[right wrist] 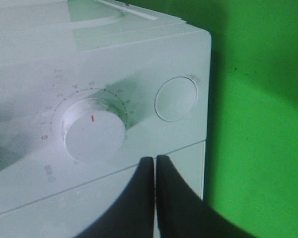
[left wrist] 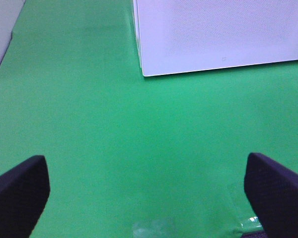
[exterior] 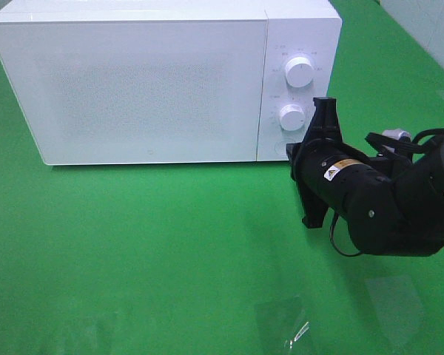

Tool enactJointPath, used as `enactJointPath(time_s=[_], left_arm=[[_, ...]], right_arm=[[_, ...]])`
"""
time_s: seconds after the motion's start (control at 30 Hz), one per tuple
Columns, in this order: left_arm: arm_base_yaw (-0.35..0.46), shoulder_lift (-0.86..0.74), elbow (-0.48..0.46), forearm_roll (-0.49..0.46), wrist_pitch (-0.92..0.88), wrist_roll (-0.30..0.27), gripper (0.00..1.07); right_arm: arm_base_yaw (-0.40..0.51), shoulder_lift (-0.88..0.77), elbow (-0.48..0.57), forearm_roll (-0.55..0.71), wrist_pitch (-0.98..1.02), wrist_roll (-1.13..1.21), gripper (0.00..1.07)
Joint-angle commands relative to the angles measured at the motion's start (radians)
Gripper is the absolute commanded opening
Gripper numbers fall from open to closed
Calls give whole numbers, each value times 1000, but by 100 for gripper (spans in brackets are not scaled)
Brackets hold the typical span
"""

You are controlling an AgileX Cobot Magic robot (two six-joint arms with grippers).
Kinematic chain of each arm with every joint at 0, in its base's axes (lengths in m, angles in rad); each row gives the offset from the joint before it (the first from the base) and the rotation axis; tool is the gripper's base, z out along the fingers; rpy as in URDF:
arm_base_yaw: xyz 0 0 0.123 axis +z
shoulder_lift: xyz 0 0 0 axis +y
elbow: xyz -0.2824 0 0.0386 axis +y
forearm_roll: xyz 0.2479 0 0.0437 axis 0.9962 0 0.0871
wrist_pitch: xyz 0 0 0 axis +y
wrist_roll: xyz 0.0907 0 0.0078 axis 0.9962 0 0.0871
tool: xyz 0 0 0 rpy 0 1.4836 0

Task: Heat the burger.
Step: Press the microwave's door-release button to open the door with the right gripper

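Burger cannot be seen; right gripper, pinched tight and empty, sits by the microwave's timer knob, likely to poke it; left gripper gapes wide, empty

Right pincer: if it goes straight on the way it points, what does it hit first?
Probably the microwave front panel: the shut right pincer aims at the flat face between the dial and the round button. How close it is, the pictures don't settle.
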Motion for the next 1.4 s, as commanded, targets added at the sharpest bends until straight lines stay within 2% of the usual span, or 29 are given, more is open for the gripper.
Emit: enactJointPath(time_s=[0.03,0.73,1.4], left_arm=[[2,-6,3,-2,-4,-5,100],[2,-6,3,-2,-4,-5,100],[2,-6,3,-2,-4,-5,100]], right_arm=[[-19,34,-48,-29,36,10,0],[-88,199,-221,-45,61,18,0],[-88,218,-253,40,-105,-17,0]])
